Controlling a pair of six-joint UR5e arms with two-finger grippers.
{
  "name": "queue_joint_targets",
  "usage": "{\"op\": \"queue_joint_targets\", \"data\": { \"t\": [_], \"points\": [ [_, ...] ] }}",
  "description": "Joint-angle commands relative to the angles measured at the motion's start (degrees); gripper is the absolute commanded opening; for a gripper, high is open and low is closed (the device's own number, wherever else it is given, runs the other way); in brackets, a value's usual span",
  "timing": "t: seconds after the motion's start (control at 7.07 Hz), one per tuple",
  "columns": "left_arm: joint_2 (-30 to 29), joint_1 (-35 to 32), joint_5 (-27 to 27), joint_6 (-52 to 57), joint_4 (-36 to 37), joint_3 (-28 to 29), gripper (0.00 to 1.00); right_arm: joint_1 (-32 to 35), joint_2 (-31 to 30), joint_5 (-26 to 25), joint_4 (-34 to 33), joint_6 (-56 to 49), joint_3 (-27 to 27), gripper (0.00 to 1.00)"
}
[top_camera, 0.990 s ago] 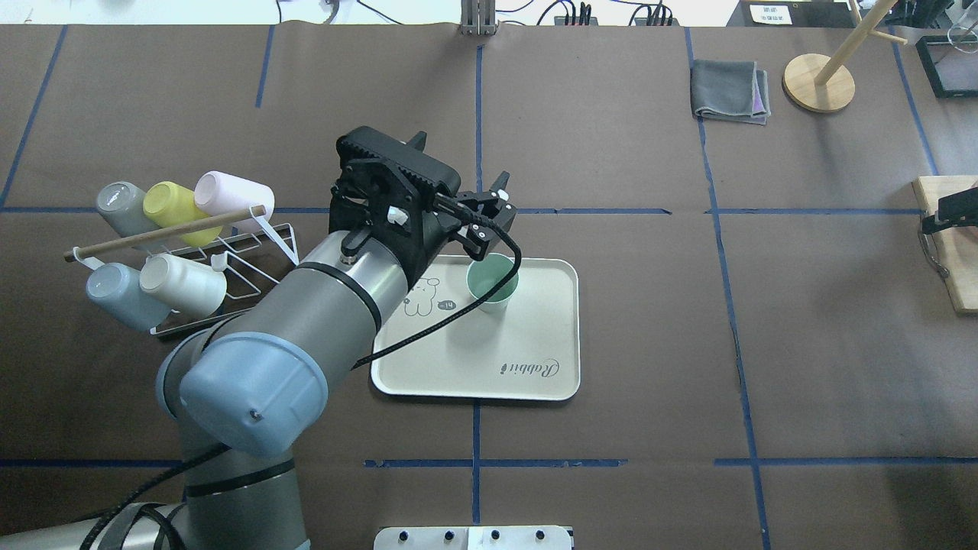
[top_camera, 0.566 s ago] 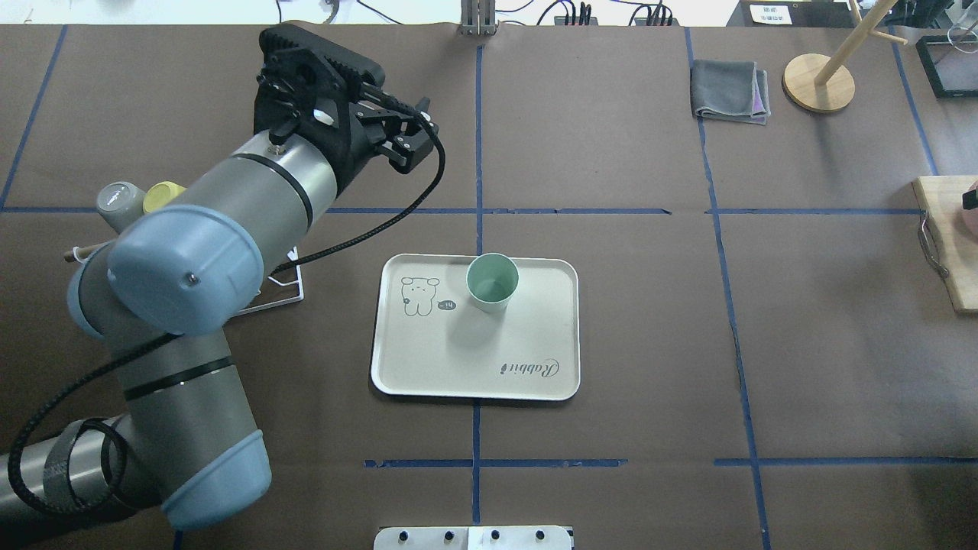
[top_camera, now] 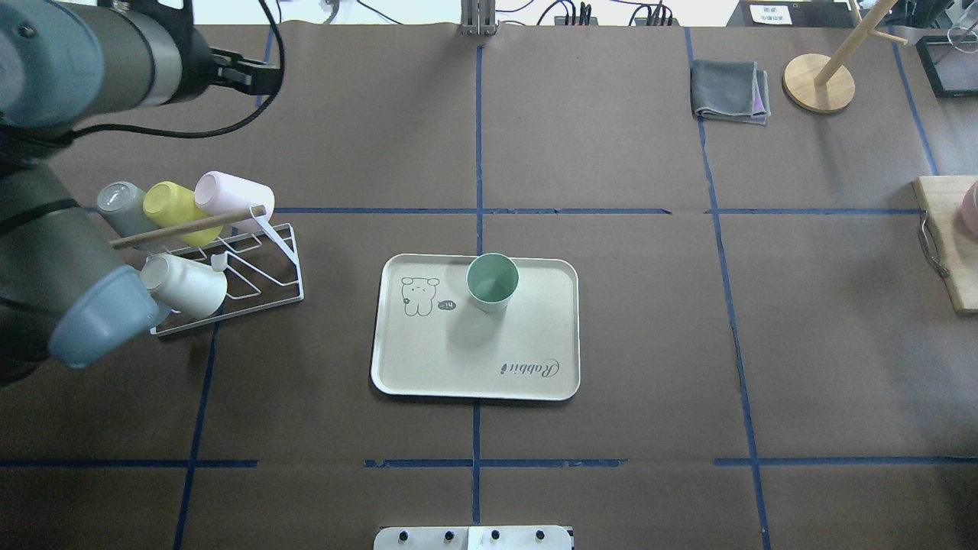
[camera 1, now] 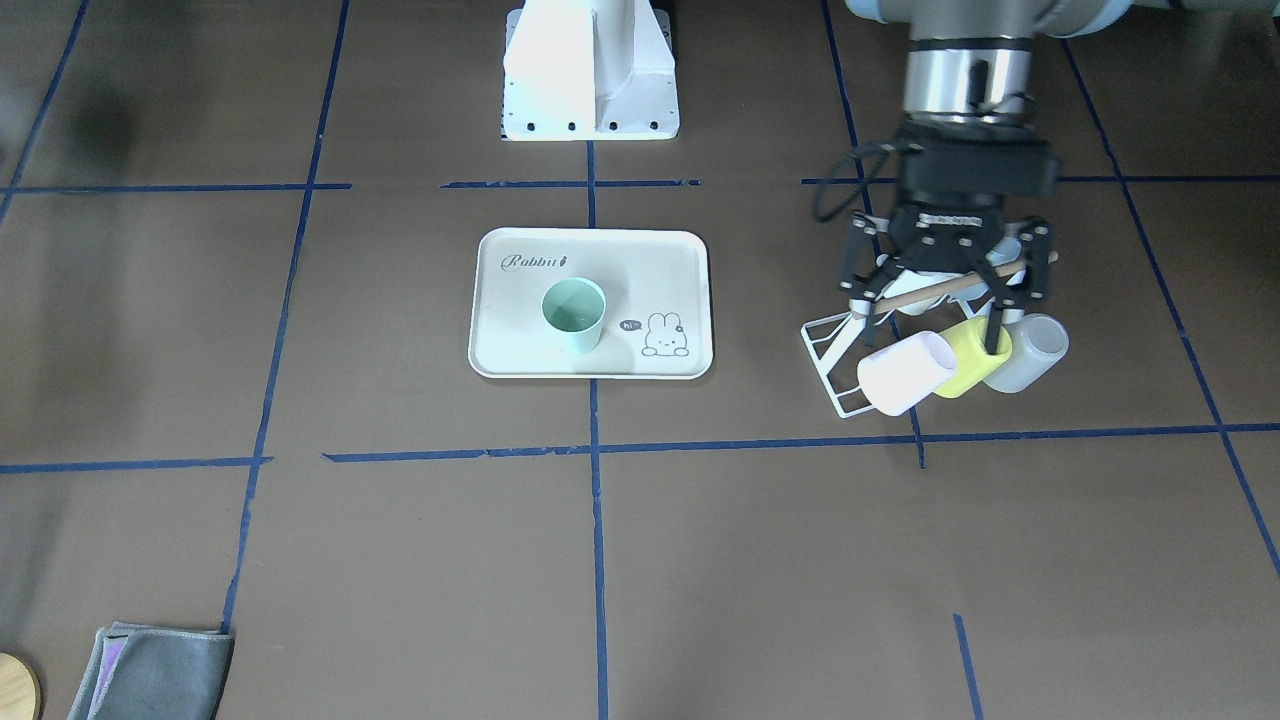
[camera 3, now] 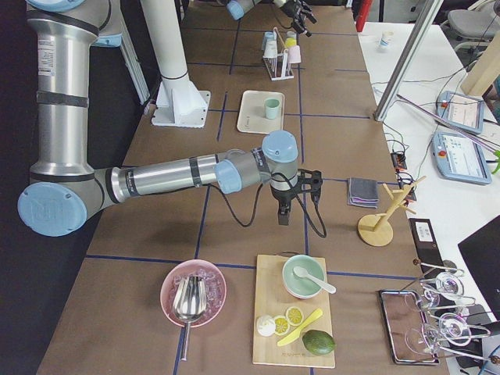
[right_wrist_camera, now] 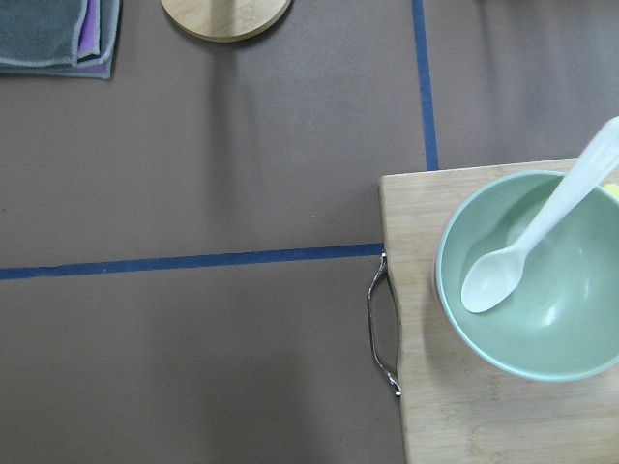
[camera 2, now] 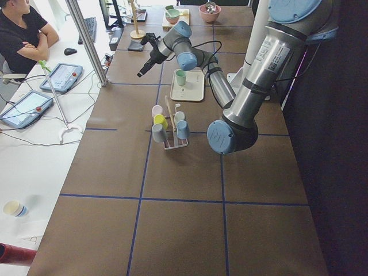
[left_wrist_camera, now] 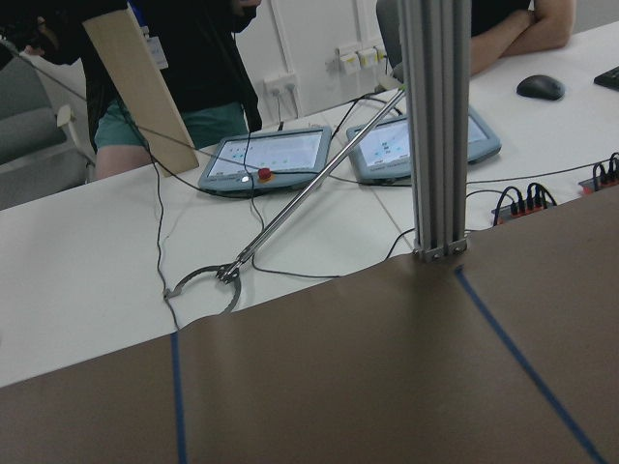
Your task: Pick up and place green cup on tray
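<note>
The green cup (top_camera: 492,283) stands upright on the cream tray (top_camera: 474,359), near its far edge beside the bunny drawing. It also shows in the front-facing view (camera 1: 574,312) on the tray (camera 1: 520,340). My left gripper (top_camera: 252,69) is open and empty, raised high and well left of the tray. In the front-facing view the left gripper (camera 1: 928,325) hangs over the cup rack. My right gripper (camera 3: 283,212) points down at the table near the cutting board, far from the tray. It is open.
A white wire rack (top_camera: 260,275) holds pink (top_camera: 229,197), yellow (top_camera: 172,206), grey and cream cups left of the tray. A grey cloth (top_camera: 730,90) and a wooden stand (top_camera: 818,82) lie far right. A cutting board (right_wrist_camera: 455,387) carries a green bowl (right_wrist_camera: 542,329) with a spoon.
My left gripper has moved away from high above the table near the green cup to high over the far-left part of the table. The cup stays where it was on the tray.
</note>
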Motion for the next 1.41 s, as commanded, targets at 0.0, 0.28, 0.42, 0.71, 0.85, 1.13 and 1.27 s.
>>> {"op": "queue_joint_targets", "data": {
  "t": [0.0, 0.28, 0.42, 0.71, 0.85, 1.13, 1.27],
  "points": [
    [5.9, -14.5, -23.3, 2.1, 2.3, 1.0, 0.99, 2.5, 0.4, 0.4, -3.0, -5.5, -1.1, 0.99],
    [13.3, -23.7, -34.7, 13.2, 5.2, 2.2, 0.99, 4.6, 0.3, 0.9, -3.0, -8.5, -3.5, 0.99],
    [16.0, -28.8, -38.4, 20.2, 6.1, 4.8, 0.99, 6.0, 0.3, 1.0, -3.1, -11.6, -4.8, 0.99],
    [16.7, -35.8, -41.9, 38.4, 14.2, 11.8, 1.00, 7.1, 0.3, 0.9, -7.1, -18.4, -5.1, 0.99],
    [17.0, -38.3, -42.5, 44.2, 16.7, 16.0, 1.00, 7.0, 0.4, 1.0, -8.3, -19.5, -5.0, 0.99],
    [19.7, -39.2, -47.7, 41.9, 21.1, 17.5, 1.00, 5.1, 0.5, 1.0, -10.3, -24.3, -5.3, 0.99],
    [22.9, -39.8, -47.6, 41.4, 21.6, 16.9, 1.00, 5.0, 2.1, 1.0, -13.6, -27.3, -5.2, 0.99]
  ]
}}
